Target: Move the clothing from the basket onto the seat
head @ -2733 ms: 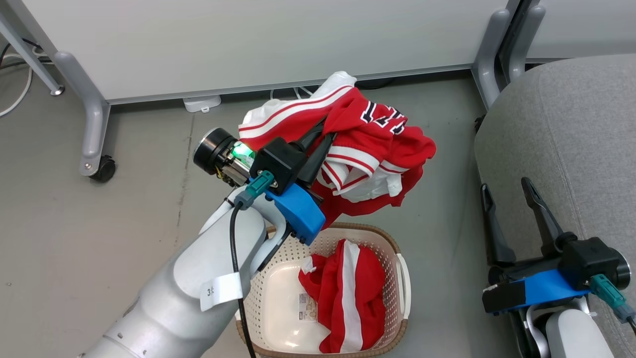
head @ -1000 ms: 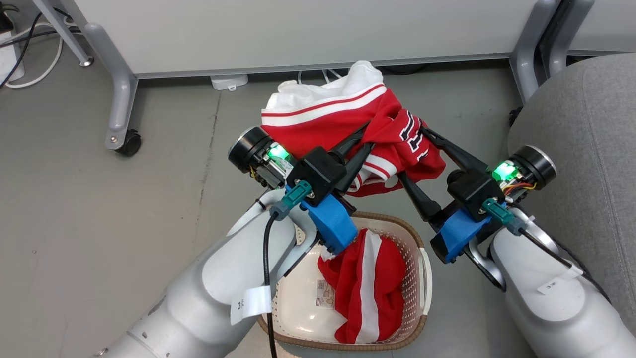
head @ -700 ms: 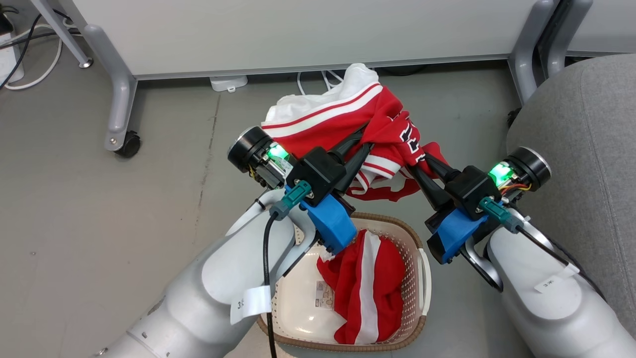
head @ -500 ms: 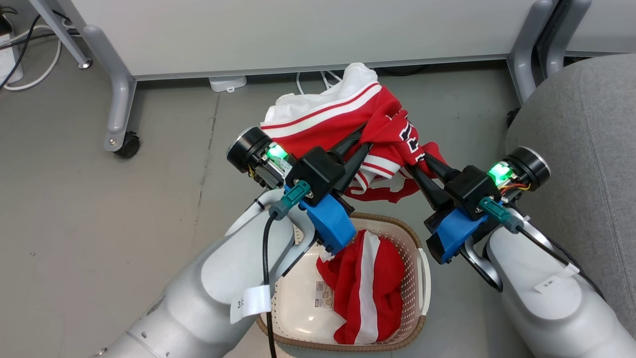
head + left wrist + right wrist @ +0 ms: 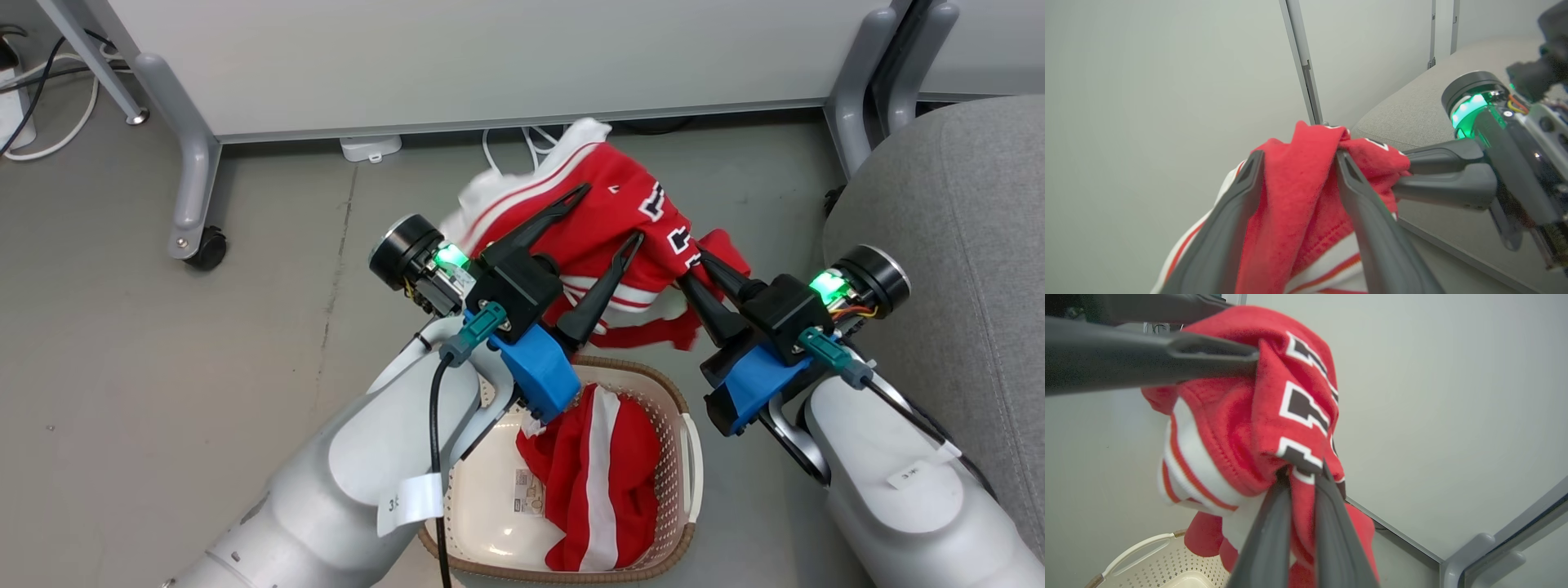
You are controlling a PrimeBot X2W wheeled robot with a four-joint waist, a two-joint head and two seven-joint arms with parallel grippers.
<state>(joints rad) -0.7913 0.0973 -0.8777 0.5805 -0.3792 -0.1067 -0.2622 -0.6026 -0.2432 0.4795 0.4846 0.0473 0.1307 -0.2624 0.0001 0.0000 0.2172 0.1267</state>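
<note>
- The left gripper is raised over the basket. Its long, dark, tapering fingers are spread apart.
- A fold of the red jersey lies in the gap between them. The cloth is soft and fleecy, with a ribbed knit edge visible in the left wrist view.
- The right gripper reaches in from the seat side. Its fingers are pressed together, pinching a bunched fold of the jersey just below the black block lettering with white edging.
- The jersey hangs crumpled in the air above the far end of the basket, clear of the seat. It has broad white bands with thin red lines, and a white panel at the far side.
- A striped garment, red with one broad white stripe, lies heaped in the right half of the basket.
- The basket is oval white plastic with perforated walls, a brown woven-look rim, a side handle, and a paper label on its smooth bottom.
- The seat is grey woven fabric with a rounded corner and a seam. It stands just to the right of the basket on the smooth grey floor.
</note>
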